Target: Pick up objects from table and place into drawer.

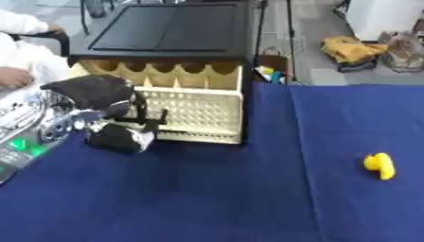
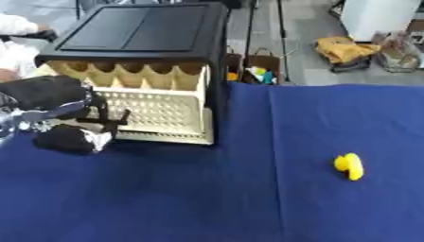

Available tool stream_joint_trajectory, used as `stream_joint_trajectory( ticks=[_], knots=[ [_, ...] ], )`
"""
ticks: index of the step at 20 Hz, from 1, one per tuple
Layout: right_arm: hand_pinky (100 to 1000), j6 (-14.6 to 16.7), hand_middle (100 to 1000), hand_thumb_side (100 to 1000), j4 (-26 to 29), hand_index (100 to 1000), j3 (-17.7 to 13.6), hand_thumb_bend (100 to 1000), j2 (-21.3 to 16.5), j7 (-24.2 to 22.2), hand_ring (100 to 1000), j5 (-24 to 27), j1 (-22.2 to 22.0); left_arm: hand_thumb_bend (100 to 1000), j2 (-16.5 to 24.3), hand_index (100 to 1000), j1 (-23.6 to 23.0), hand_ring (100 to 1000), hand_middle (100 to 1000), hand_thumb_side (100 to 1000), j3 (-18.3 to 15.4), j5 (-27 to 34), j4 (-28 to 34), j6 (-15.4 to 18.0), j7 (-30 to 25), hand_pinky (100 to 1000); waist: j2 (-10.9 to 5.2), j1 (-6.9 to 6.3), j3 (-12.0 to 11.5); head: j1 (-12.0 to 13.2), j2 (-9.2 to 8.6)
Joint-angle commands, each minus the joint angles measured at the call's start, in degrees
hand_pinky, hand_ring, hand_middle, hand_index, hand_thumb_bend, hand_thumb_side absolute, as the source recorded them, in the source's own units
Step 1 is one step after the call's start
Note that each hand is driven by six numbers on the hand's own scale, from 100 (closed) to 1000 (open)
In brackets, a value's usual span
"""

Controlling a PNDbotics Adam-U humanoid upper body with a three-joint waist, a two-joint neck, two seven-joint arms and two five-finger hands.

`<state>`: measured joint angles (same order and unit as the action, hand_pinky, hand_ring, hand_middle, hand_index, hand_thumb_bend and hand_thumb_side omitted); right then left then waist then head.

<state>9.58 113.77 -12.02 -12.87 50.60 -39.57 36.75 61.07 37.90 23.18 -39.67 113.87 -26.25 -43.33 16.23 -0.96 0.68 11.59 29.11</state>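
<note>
Yellow object (image 1: 380, 166) on blue cloth (image 1: 248, 198), long axis diagonal in view

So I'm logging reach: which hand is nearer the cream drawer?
Left. The left hand is at the front left of the cream drawer, its fingers against the drawer's face. The right hand shows in neither view.

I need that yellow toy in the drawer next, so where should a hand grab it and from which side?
Judging by its pose, take the yellow toy across its narrow middle, fingers coming from above. It lies alone on the blue cloth, far from the left hand at the drawer, so the right side suits.
</note>
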Motion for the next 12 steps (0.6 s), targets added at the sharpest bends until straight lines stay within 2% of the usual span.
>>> stream_joint_trajectory(
  ticks=[1,12],
  knots=[
    [667,-0.1,631,957,0.8,706,-0.1,100,-0.5,0.3,690,-0.4,0.6,100,2.4,667,0.4,100,100,736,-0.4,0.5,0.7,-5.4,-5.5,100,-1.36,-0.01,-0.2,-0.1,0.11],
    [670,-0.3,630,954,0.8,706,-0.1,100,-0.4,0.6,691,-0.6,0.4,100,2.5,656,0.4,100,100,739,0.0,1.5,0.7,-5.0,-5.2,100,-1.57,0.02,-0.4,-0.1,0.08]
  ],
)
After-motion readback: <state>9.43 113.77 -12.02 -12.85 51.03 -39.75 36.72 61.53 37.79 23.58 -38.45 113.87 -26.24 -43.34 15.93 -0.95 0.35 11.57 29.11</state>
